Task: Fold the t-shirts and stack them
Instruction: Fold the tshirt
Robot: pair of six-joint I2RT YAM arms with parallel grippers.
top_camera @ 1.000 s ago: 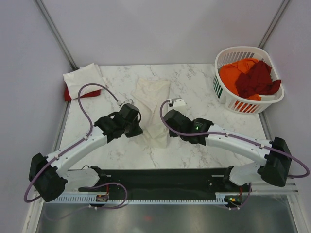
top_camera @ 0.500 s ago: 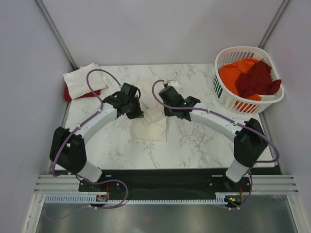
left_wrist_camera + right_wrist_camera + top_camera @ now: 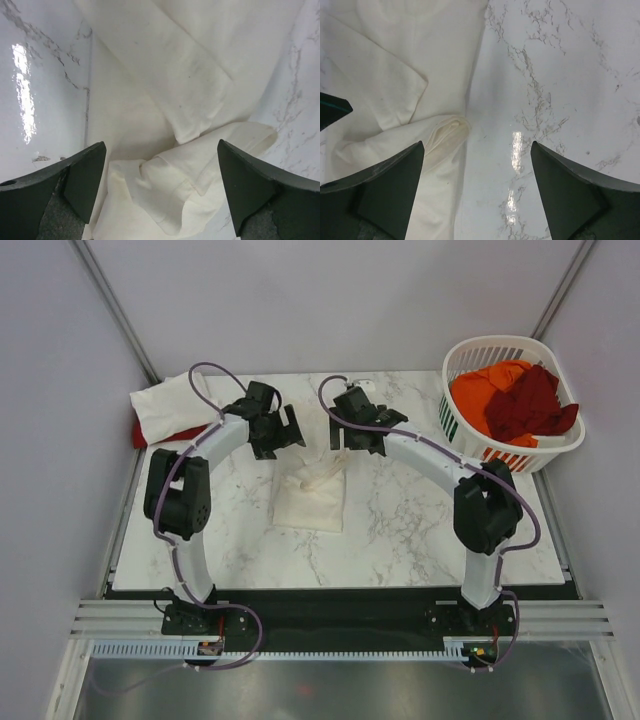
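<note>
This is most likely a robotics laboratory, a closed test cell and not a home. Plain pale walls [image 3: 330,300] stand on the left, far and right sides, with bare metal posts [image 3: 115,310] in the far corners. The bench [image 3: 420,530] has a marble pattern. At its near edge a black base plate [image 3: 340,605] carries the left arm [image 3: 178,498] and the right arm [image 3: 485,510], with purple cables [image 3: 205,370] running along them. Nearer still are metal rails [image 3: 560,618] and a slotted cable duct [image 3: 330,648]. The grey surface nearest the camera is perhaps sheet metal; it is too blurred to be sure. The white laundry basket [image 3: 452,425] at the far right and the t-shirts [image 3: 312,495] are the only homely things.
</note>
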